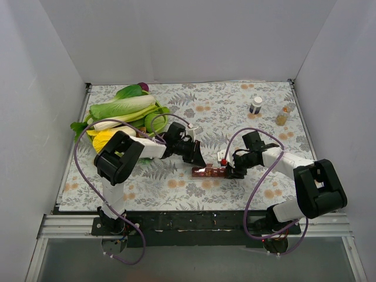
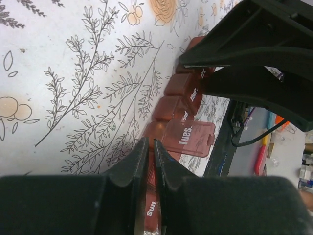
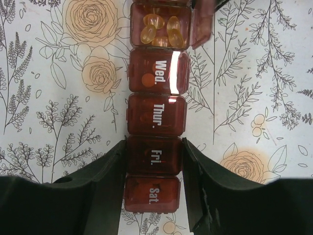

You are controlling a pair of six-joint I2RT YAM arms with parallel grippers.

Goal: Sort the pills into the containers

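The pill box (image 1: 210, 171) lies on the tabletop (image 1: 223, 111) between the arms. The right end effector (image 3: 153, 161) is clamped across its Fri. cell. The left end effector (image 2: 150, 152) is at the Tues. lid (the Tues. cell is open, with amber pills (image 3: 159, 28) inside).

I counted one strip of containers (image 1: 208, 171) on the counter (image 1: 235, 194); from the right wrist camera five of its compartments (image 3: 155, 115) showed, four with lids shut and one open; in the open one I made out at least four amber capsules (image 3: 148, 34); there were two small bottles, one white-capped bottle (image 1: 256, 105) and one amber bottle (image 1: 283, 116); I saw one green plate (image 1: 160, 111).
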